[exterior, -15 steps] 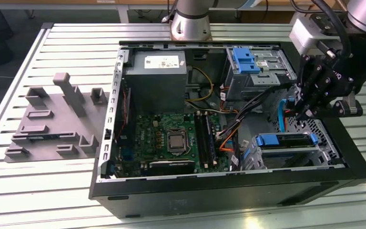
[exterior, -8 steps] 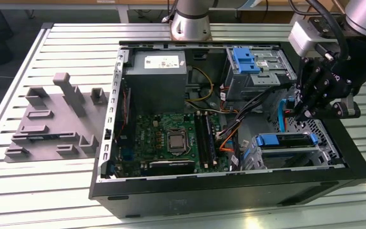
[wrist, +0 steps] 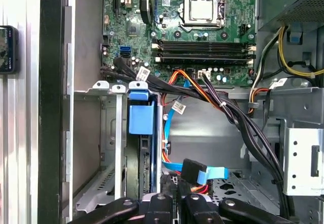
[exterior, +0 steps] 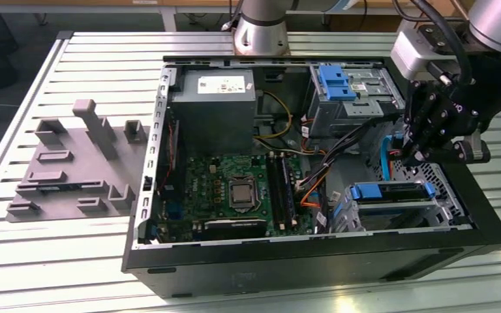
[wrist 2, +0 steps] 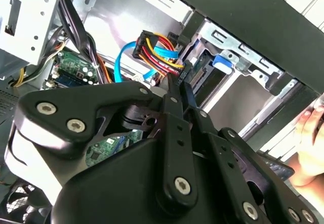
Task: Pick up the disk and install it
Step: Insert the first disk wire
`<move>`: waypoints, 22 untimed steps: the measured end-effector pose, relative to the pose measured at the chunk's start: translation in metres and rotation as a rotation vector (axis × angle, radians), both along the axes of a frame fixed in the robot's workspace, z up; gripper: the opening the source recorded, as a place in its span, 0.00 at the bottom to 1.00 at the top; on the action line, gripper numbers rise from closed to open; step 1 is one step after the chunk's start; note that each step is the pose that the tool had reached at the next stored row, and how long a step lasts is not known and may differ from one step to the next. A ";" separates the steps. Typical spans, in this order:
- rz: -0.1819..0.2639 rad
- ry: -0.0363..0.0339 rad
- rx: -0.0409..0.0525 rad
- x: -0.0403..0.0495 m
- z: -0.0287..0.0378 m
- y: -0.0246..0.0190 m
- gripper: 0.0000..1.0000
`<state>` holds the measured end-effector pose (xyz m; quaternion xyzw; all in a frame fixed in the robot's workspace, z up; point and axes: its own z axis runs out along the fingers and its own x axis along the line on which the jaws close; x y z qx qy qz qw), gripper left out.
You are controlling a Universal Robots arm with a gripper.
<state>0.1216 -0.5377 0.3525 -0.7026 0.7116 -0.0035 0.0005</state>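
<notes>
In the exterior view the gripper [exterior: 407, 160] hangs at about 3 o'clock over the open computer case [exterior: 320, 264]. The disk [exterior: 391, 191] sits just beside it at 4 o'clock, blue rail up, in the metal drive cage [exterior: 446, 218]. In the second wrist view the fingers [wrist 2: 181, 95] hold a black cable connector, and a person's hand [wrist 2: 310, 143] shows beyond the case wall. In the first wrist view the disk stands edge-on in the cage, with a blue ribbon cable [wrist: 205, 174] and a black cable bundle [wrist: 238, 120] beside it.

At 9 o'clock on the slatted table [exterior: 24, 261] lies a grey fixture plate [exterior: 76, 163]. A bare blue bracket [exterior: 333, 81] sits at 1 o'clock. The grey box [exterior: 213, 107] carries a white sticker [exterior: 220, 83]; I cannot read its print.
</notes>
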 end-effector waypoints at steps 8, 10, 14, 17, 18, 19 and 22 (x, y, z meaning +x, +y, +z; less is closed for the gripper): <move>0.002 -0.0261 -0.0068 -0.0069 -0.0017 -0.0069 0.16; 0.002 -0.0295 -0.0166 -0.0087 -0.0022 -0.0072 0.16; 0.003 -0.0319 -0.0231 -0.0094 -0.0031 -0.0075 0.16; 0.003 -0.0321 -0.0231 -0.0094 -0.0056 -0.0085 0.16; 0.002 -0.0329 -0.0231 -0.0094 -0.0069 -0.0090 0.16; 0.002 -0.0344 -0.0232 -0.0095 -0.0080 -0.0095 0.16; 0.002 -0.0362 -0.0230 -0.0095 -0.0098 -0.0135 0.16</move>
